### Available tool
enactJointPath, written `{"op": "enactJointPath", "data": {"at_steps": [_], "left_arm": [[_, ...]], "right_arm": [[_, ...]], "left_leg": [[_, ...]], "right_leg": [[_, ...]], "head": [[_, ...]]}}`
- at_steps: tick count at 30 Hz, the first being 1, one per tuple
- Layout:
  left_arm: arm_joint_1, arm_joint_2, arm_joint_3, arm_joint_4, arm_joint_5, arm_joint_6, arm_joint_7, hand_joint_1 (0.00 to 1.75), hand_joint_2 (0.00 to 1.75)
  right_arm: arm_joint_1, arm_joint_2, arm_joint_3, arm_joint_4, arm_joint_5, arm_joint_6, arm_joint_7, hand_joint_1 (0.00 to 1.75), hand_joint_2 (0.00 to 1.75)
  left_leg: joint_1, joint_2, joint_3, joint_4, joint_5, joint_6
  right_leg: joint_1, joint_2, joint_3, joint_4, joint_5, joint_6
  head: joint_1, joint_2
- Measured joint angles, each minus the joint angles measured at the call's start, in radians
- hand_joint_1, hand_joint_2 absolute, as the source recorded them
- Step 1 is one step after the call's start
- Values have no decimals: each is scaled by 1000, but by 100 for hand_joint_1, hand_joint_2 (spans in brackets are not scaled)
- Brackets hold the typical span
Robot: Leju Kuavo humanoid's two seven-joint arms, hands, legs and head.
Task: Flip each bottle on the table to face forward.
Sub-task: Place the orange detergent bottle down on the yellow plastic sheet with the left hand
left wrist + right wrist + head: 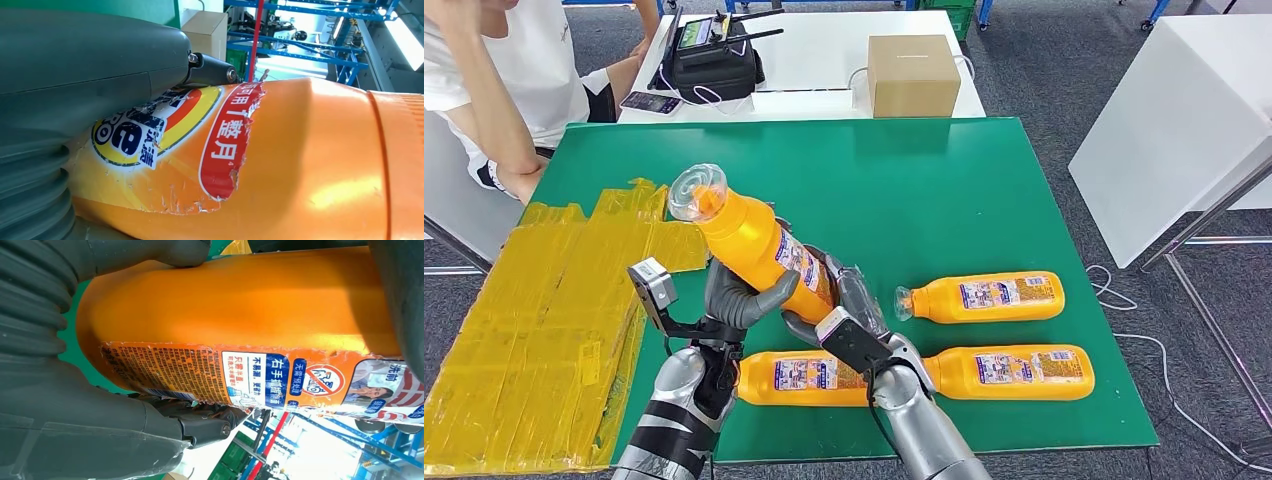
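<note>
**Both hands hold one orange bottle tilted above the green table**

The raised orange plastic bottle with a clear cap (749, 240) is lifted off the green table top (944, 190), leaning with its cap up and toward the robot's left; the left hand (742, 300) wraps its grey thumb and fingers around the lower body from the left, and the right hand (849, 315) closes on the base end from the right, so both grip the same bottle; in the left wrist view the torn red and yellow label (200, 145) lies against the thumb, and in the right wrist view the printed back label (240, 377) runs along the bottle; three more orange bottles lie flat on the table: the far lying bottle (989, 297), the near right lying bottle (1019, 372) and the near left lying bottle (794, 378), partly behind the arms; a patch of yellow tape (534, 320) covers the table's left side; a person (504, 80) sits at the far left corner; a cardboard box (912, 72) sits on the white table beyond
</note>
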State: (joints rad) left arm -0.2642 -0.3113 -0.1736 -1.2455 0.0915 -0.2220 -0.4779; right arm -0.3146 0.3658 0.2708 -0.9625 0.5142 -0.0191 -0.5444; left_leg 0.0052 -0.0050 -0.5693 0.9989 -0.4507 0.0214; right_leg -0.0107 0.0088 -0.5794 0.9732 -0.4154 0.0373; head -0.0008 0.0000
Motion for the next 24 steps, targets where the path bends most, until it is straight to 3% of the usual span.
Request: {"op": "enactJointPath", "data": {"at_steps": [8,12,14,16,19,20,22,24], "left_arm": [[0,0,0,0,0,0,0,175,175],[0,0,1,0,-6,7,6,175,175],[-12,20,20,-1,-80,80,68,175,175],[-47,69,93,12,-321,298,138,175,175],[-118,132,262,60,-944,822,78,175,175],[-139,141,303,74,-1169,943,54,175,175],[-166,149,357,94,-1553,1014,44,175,175],[-167,150,396,108,-1710,969,65,175,175]], "right_arm": [[0,-1,0,0,0,0,0,175,175],[1,-2,1,-1,-2,-4,-2,0,175],[22,-6,1,-44,-29,-45,-7,0,175],[67,-23,3,-172,-76,-102,26,0,175],[121,-60,4,-372,-114,-114,105,0,175],[132,-69,5,-414,-118,-111,113,0,175],[144,-79,11,-469,-122,-109,111,0,175],[148,-85,17,-501,-124,-110,106,0,175]], "left_leg": [[0,0,0,0,0,0],[0,0,0,0,0,0],[0,-2,-1,0,0,0],[1,0,-1,0,1,-1],[1,10,-1,0,1,-2],[1,6,-2,0,1,-2],[2,-2,-2,0,2,-3],[2,-2,-2,0,2,-3]], "right_leg": [[0,0,0,0,0,0],[0,0,0,0,0,0],[0,-1,0,0,0,0],[1,0,-1,1,1,-1],[2,8,-7,1,4,-6],[3,5,-6,1,3,-6],[3,-4,-3,2,1,-6],[3,-5,-2,2,0,-6]], "head": [[0,0],[0,0],[1,0],[1,0],[-2,0],[-3,0],[-2,0],[-1,0]]}}
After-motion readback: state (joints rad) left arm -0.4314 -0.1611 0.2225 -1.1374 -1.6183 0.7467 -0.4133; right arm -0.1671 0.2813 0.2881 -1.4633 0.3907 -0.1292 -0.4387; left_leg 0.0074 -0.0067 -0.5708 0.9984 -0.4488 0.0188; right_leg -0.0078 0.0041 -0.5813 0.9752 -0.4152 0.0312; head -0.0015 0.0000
